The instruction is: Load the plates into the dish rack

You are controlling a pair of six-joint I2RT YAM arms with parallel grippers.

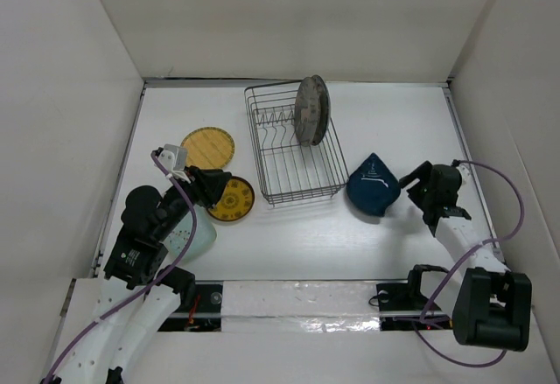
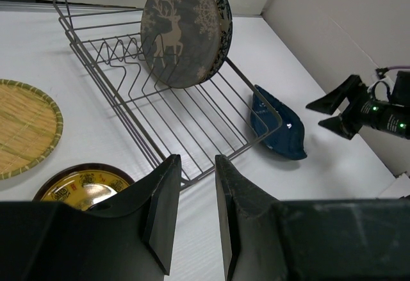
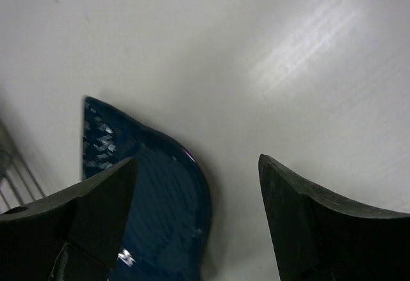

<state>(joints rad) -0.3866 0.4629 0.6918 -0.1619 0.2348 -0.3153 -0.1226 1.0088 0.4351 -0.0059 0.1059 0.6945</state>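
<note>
The dish rack [image 1: 297, 170] stands mid-table. A grey plate with white motifs [image 1: 308, 111] stands upright in it, with a blue-rimmed plate [image 2: 224, 12] right behind. The yellow-tan plate [image 1: 207, 147], the dark mandala plate [image 1: 232, 198] and the navy leaf plate [image 1: 373, 185] lie flat on the table. The pale mint plate [image 1: 206, 233] lies partly hidden under my left arm. My left gripper [image 1: 219, 185] hovers by the mandala plate [image 2: 83, 185], its jaws a narrow gap apart and empty. My right gripper [image 3: 197, 162] is open wide over the navy plate's right edge [image 3: 160, 210].
White walls close in the table at the back and both sides. The rack's front rows of tines [image 2: 122, 54] stand free. The table's near edge has a strip with the arm bases [image 1: 297, 301].
</note>
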